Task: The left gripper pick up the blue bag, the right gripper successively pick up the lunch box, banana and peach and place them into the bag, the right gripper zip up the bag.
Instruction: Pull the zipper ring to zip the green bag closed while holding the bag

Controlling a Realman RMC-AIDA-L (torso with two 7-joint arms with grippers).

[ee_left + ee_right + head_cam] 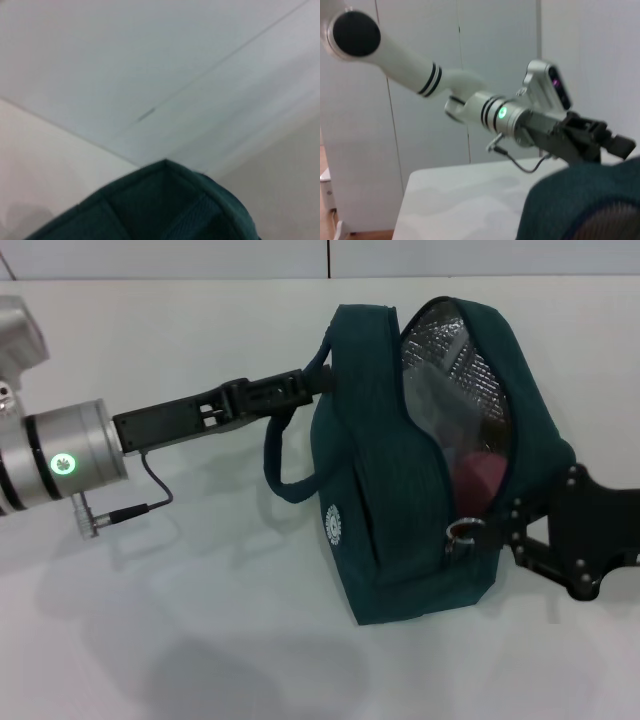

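The blue bag (400, 490) lies tilted on the white table, its top zip open and the silver lining (450, 365) showing. Something pink (478, 475) sits inside; I cannot tell whether it is the lunch box or the peach. The banana is hidden. My left gripper (310, 383) is open at the bag's handle end, and the right wrist view shows the same gripper (600, 141) above the bag (580, 205). My right gripper (505, 528) is at the bag's lower right, right beside the metal zipper pull (463, 533). The left wrist view holds only the bag's top (160, 205).
The white table (180, 640) stretches to the front and left of the bag. A loose carrying strap (285, 475) loops from the bag's left side. A thin cable (150, 495) hangs under the left wrist. White wall panels (420, 125) stand behind the table.
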